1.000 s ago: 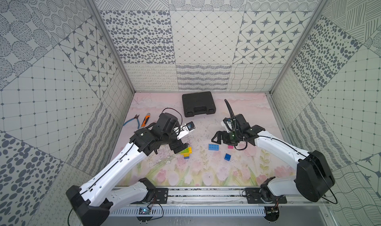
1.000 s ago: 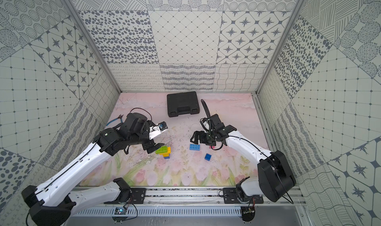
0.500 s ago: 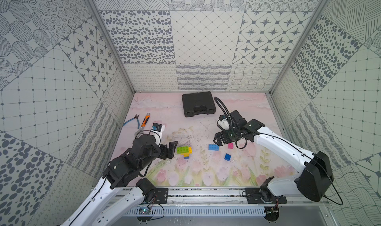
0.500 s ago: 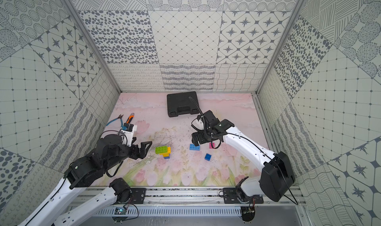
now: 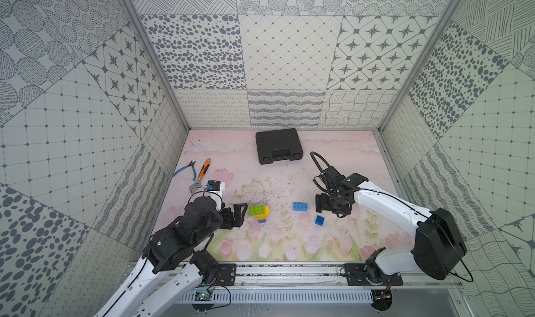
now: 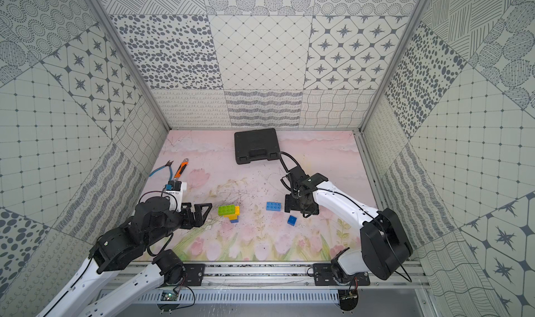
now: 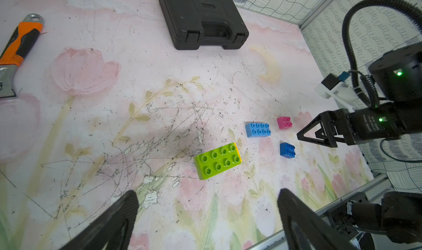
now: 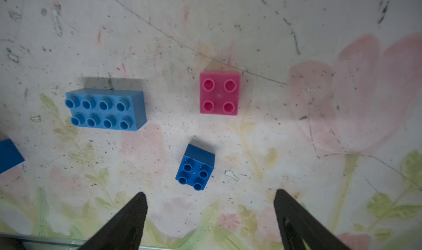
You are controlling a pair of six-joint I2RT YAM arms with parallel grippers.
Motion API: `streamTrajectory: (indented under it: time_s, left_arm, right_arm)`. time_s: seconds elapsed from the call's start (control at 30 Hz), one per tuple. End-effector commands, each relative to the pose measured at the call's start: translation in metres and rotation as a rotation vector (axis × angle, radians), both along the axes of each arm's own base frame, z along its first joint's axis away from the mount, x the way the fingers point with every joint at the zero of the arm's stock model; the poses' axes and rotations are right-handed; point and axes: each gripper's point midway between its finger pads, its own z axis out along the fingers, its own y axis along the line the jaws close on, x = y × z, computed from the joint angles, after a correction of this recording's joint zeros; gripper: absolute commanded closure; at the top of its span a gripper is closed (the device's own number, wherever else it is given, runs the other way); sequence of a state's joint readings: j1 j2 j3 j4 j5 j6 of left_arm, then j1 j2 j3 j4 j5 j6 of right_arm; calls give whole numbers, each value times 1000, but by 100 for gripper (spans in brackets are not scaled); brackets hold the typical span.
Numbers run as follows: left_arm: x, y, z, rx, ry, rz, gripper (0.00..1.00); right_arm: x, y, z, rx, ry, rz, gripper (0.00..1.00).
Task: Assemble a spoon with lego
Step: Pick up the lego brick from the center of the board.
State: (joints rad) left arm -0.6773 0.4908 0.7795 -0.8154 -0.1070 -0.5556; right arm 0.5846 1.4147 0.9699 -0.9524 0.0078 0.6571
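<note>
We find the left gripper (image 5: pixel 241 215) wide apart and empty, high over the surface (image 5: pixel 289 243), just left of the spoon (image 5: pixel 258 211). The spoon is a lime green brick on yellow and blue bricks, near the middle. The right gripper (image 8: pixel 209 193) also stands wide, holding nothing, just beside the pink brick (image 8: pixel 219 92). The light blue brick (image 5: pixel 299 206) lies between spoon and right gripper. The dark blue brick (image 5: pixel 319 220) sits nearer. The black case (image 5: pixel 278 145) rests far.
</note>
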Motion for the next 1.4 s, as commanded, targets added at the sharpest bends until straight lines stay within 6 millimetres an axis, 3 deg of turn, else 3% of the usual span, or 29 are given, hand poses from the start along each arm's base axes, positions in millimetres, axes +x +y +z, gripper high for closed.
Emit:
streamTrajectory:
  time_s: [0.0, 0.1, 0.2, 0.47, 0.73, 0.93, 1.17, 1.37]
  left_arm:
    - [1, -12, 2, -51, 7, -31, 2]
    - [-1, -13, 3, -56, -3, -45, 2]
    - [-3, -12, 4, -61, -8, -49, 2]
    - [-5, -9, 2, -55, -8, -45, 2]
    - [-6, -8, 1, -49, -6, -47, 2]
    - [-6, -5, 0, -35, -8, -41, 2]
    - [-6, -6, -1, -33, -9, -45, 2]
    - [-6, -6, -2, -31, -10, -46, 2]
  right_arm:
    - [26, 3, 4, 4, -98, -88, 12]
    - [38, -2, -6, -36, -97, -94, 13]
    - [48, -4, -20, -31, -84, -96, 21]
    - [67, 4, -36, -35, -84, -77, 34]
    - [63, -6, -54, -103, -43, -70, 46]
    - [63, -8, -54, -112, -49, -50, 53]
    - [53, -4, -56, -94, -2, -12, 70]
    - [52, 0, -47, -69, -9, 22, 73]
